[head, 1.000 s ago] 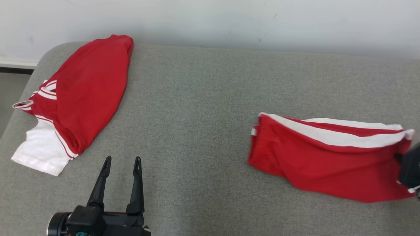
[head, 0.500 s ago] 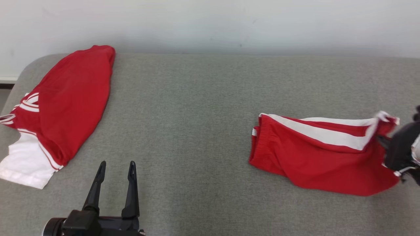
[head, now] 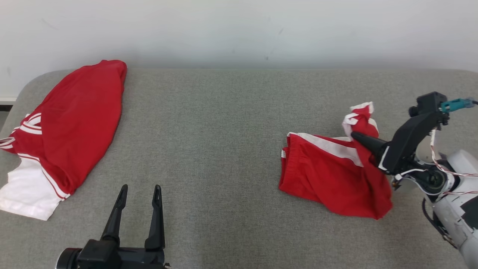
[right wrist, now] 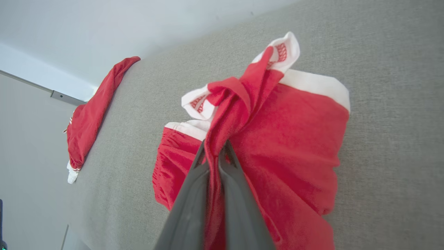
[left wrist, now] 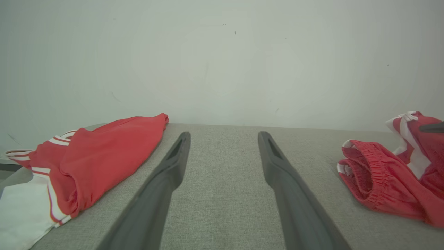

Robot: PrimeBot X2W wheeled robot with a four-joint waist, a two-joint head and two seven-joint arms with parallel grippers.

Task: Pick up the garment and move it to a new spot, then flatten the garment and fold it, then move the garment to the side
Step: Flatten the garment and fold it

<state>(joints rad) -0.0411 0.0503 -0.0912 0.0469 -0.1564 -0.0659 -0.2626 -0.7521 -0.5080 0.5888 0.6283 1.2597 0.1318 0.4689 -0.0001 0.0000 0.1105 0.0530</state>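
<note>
Now the right gripper clamps a fold of red, white-striped cloth shorts by the grey fabric table's right edge. The left gripper hovers spread, empty.

The left tool has two long, dark grey fingers, tapering, each with a narrow slot near the tip; behind them is a black boxy mount with a round, grey-rimmed collar; the right tool is black too, a thin white line edging its housing; a teal plug tops its black block; thin white and red wires run to a pale grey forearm with a black panel.
</note>
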